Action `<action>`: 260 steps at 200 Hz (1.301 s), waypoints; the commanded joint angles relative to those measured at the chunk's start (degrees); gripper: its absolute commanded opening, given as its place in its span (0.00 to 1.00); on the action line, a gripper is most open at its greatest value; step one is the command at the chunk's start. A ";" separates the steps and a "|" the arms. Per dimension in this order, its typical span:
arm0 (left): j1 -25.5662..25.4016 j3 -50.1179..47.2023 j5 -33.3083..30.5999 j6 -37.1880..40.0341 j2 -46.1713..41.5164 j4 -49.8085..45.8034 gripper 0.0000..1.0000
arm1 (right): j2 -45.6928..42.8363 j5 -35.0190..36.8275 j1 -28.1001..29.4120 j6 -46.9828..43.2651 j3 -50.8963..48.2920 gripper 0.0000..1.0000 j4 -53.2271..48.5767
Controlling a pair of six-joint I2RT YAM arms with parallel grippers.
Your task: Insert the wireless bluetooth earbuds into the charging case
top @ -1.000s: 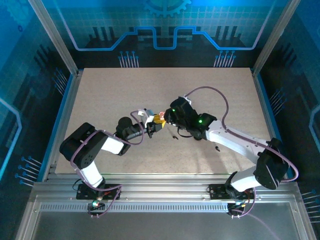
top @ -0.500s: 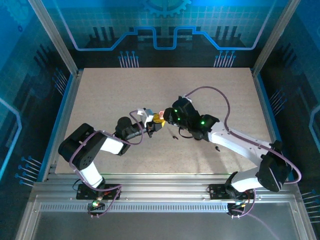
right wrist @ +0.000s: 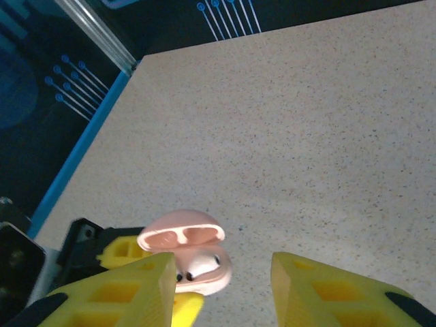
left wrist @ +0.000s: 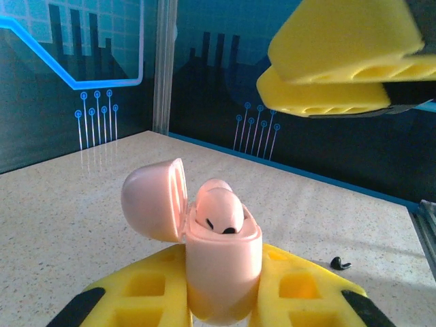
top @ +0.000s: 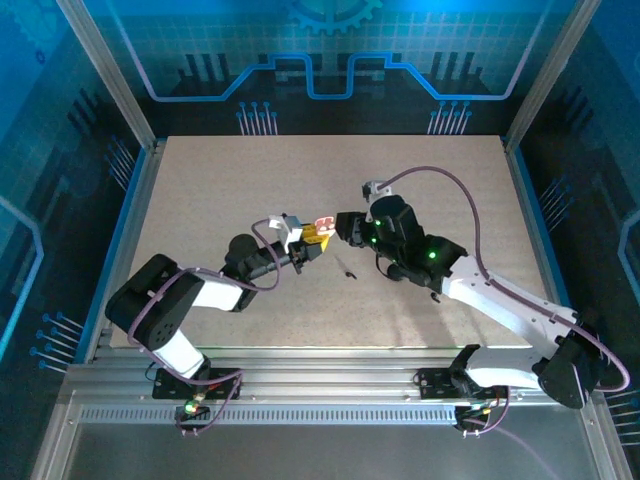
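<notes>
Pale pink charging case, yellow fingers, speckled beige table

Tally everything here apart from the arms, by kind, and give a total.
Pink charging case: 1
Pale earbud seated in the case: 1 clearly seen; whether a second sits behind it, I cannot tell
Small black pieces on the table: at least 2
Total: at least 4

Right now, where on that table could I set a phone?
The far half of the table, back wall to mid-table, is bare. So is the near strip between the left arm and right arm. Mid-table is crowded: the left gripper holds the charging case, the right gripper hangs beside it, and a small black piece lies in front.
</notes>
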 commanded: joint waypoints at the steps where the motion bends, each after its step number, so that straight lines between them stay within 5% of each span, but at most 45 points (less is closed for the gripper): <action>1: 0.02 -1.50 1.32 -0.43 -2.55 -0.63 0.07 | -1.11 -4.06 -0.69 -7.36 -0.76 0.43 2.83; 135: 0.03 -3.48 3.89 3.88 -14.27 -16.64 0.07 | -5.88 -20.78 -3.89 -23.56 -12.08 0.52 16.68; 260: -0.01 -1.64 8.20 7.92 -20.85 -27.29 0.08 | -5.79 -45.46 -12.26 -49.97 -12.58 0.61 11.08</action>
